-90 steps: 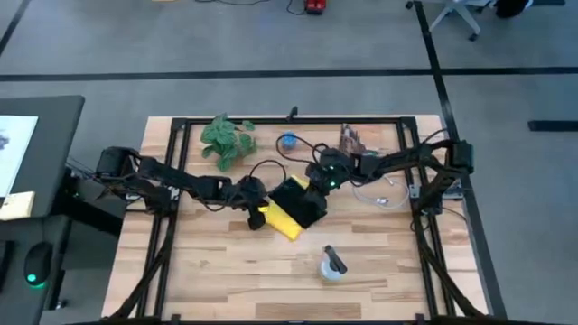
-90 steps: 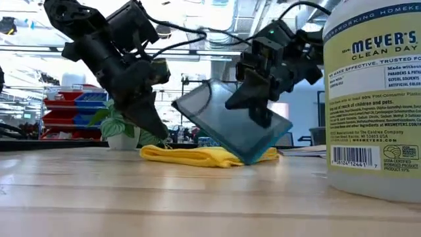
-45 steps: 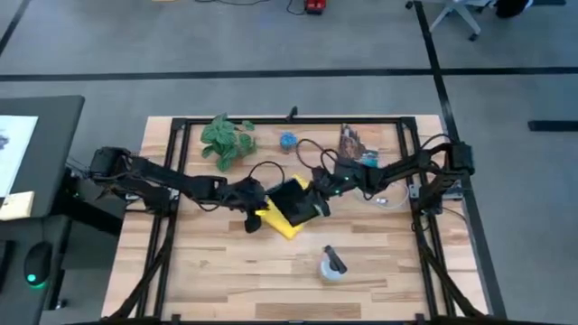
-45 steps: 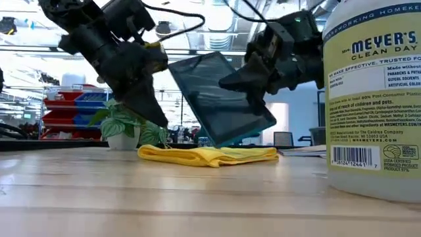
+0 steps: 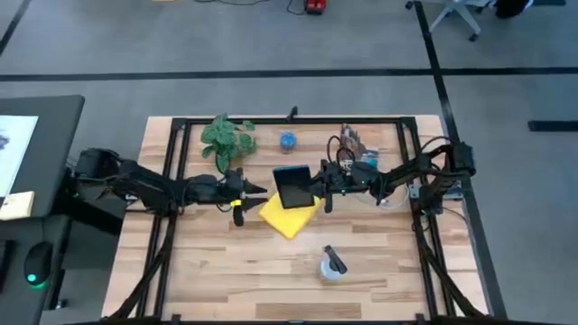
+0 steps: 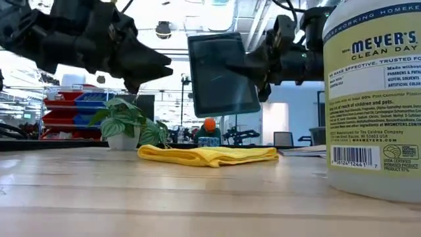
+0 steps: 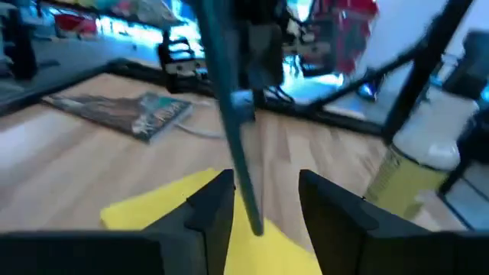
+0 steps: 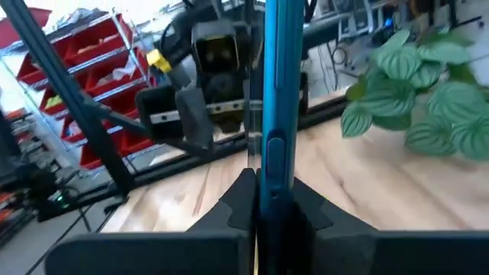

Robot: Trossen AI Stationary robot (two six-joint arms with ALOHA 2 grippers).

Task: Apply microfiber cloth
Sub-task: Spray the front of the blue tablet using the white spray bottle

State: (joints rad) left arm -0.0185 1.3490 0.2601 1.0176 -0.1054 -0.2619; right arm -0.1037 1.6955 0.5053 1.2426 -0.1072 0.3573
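The yellow microfiber cloth [image 5: 289,215] is lying flat on the wooden table [image 5: 226,271], near the middle. In the low view the microfiber cloth [image 6: 209,155] is looking like a soft, low heap on the wood.

The right pincer [image 5: 318,183] is holding a dark tablet [image 5: 292,186] up in the air, just above the far edge of the cloth. Its two fingers are squeezing one edge of the tablet. In the low view the tablet [image 6: 222,74] is hanging well above the cloth and is not touching it. It is standing almost upright, with its screen facing the camera. In the right wrist view the tablet [image 8: 276,114] is showing edge-on, pinched between the two dark fingers [image 8: 238,205].

The left pincer [image 5: 256,189] is hovering in the air just beside the cloth, on the side away from the right arm, pointing at the tablet. Its fingers [image 7: 212,206] are apart and are holding nothing. In the left wrist view, the thin edge of the tablet [image 7: 233,114] is sitting in front of the gap between them, with the cloth [image 7: 176,214] below.

A big spray bottle [image 5: 332,264] is standing on the table near the cloth, on the front side. A green plant [image 5: 226,138] is standing near the back edge, well apart from the cloth.
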